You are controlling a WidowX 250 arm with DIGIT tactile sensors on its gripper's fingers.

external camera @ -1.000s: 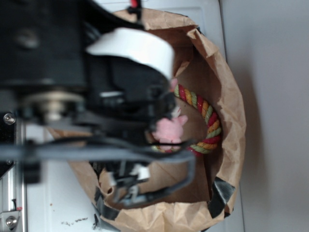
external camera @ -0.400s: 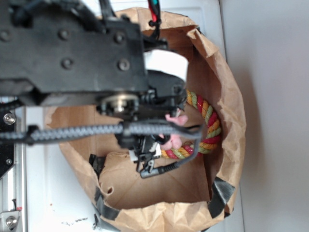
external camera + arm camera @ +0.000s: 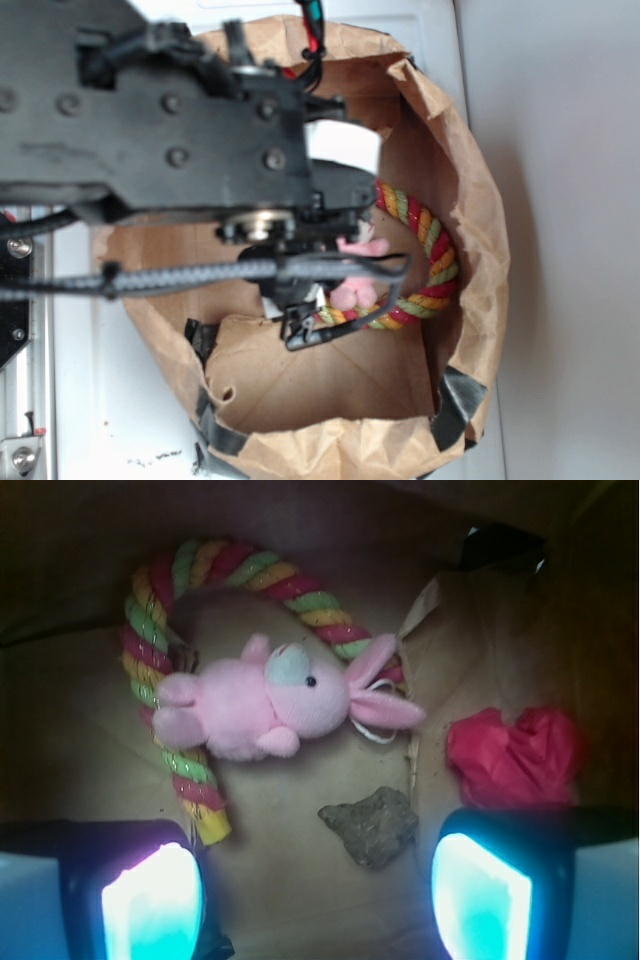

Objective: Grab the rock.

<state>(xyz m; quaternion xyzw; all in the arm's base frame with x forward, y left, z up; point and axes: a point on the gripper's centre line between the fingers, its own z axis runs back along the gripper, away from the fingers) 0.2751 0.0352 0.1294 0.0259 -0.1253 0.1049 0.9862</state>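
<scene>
The rock [image 3: 372, 825], a small rough brown-grey stone, lies on the floor of the brown paper bag [image 3: 470, 230]. In the wrist view it sits between my two glowing fingertips, nearer the right one [image 3: 480, 900]. My gripper [image 3: 318, 905] is open and empty, just above the bag floor. In the exterior view the arm hides the rock and most of my gripper [image 3: 305, 325].
A pink bunny [image 3: 265, 705] lies just beyond the rock, on a multicoloured rope ring [image 3: 160, 660]; both also show in the exterior view, bunny [image 3: 355, 290] and rope [image 3: 430, 250]. A red wad of paper [image 3: 515, 755] lies at the right. The bag's walls enclose everything.
The arm has moved down into the bag. It now hides a little less of the rope ring in the exterior view.
</scene>
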